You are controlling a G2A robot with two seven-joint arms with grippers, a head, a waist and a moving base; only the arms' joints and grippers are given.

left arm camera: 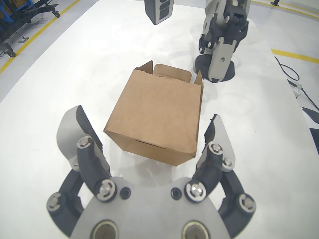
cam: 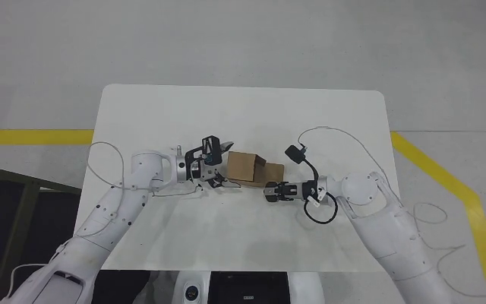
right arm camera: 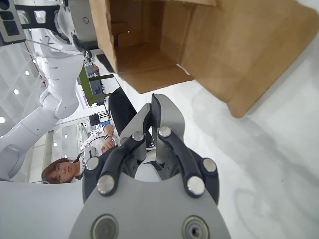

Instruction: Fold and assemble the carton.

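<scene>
I see the carton (cam: 247, 169) lying on its side near the middle of the white table (cam: 228, 106), between my two arms. It is brown cardboard, already squared into a box shape.

In the left wrist view the carton's (left arm camera: 159, 100) closed end faces the camera, with a thin slot showing along that face. At its far end the flaps stand loose and unfolded.

The left end effector (cam: 222, 163) sits at that closed end. Its fingers are spread wide, one on either side of the near corners. From the wrist I see bare table (left arm camera: 62, 63) between the left end effector's (left arm camera: 147, 115) pads and the cardboard, so it grips nothing.

The right end effector (cam: 267, 192) is at the opposite, open end. Its fingers are pressed together with nothing between them. In the left wrist view the right end effector (left arm camera: 216, 78) points only slightly downward, just beside a side flap.

From the right wrist, the right end effector (right arm camera: 154, 100) lies just short of one flap's edge, and I look straight into the carton's (right arm camera: 236, 50) hollow interior. One long flap lies flat on the table (right arm camera: 249, 162).
</scene>
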